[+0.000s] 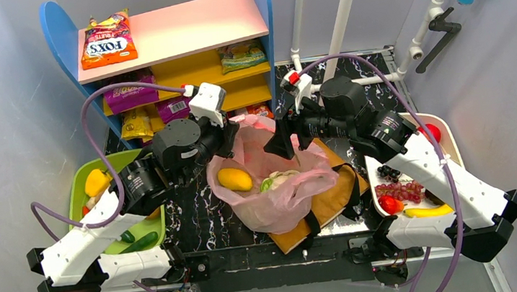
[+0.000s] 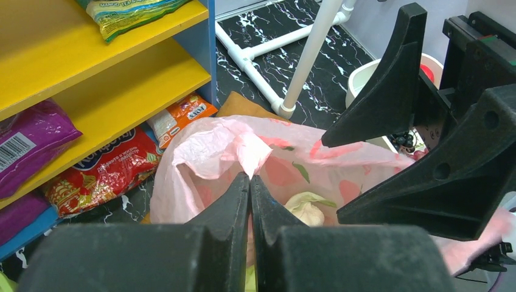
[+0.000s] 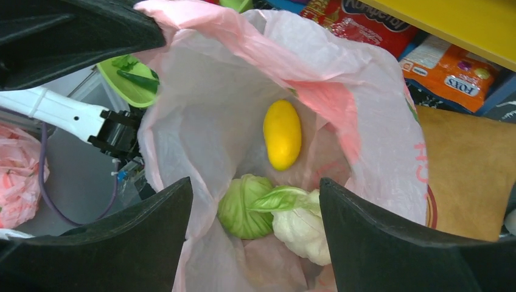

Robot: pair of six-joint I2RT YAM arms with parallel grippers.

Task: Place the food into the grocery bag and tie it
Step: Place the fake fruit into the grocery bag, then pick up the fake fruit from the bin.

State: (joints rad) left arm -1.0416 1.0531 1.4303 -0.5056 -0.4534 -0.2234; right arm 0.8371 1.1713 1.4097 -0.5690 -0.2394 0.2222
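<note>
Observed: the pink grocery bag (image 1: pixel 280 205) stands open at mid-table (image 1: pixel 191 218), resting on a flat brown paper bag (image 1: pixel 333 196).

The left pincer (image 2: pixel 250 177) is closed tight, with a fold of the bag's rim nipped at its tips. The right pincer (image 3: pixel 254 182) is spread wide over the bag mouth and holds nothing.

Count inside the bag: one yellow fruit (image 3: pixel 282 134), one green leafy head (image 3: pixel 242 210), one white cauliflower (image 3: pixel 301 225); three items. One bunch of dark grapes (image 1: pixel 389 172) lies out on the white tray (image 1: pixel 450 137).

Risks, in my judgement: the thin film may slip or tear at the single pinch, letting the mouth collapse. The open right fingers may snag the wall and drag the bag over.
</note>
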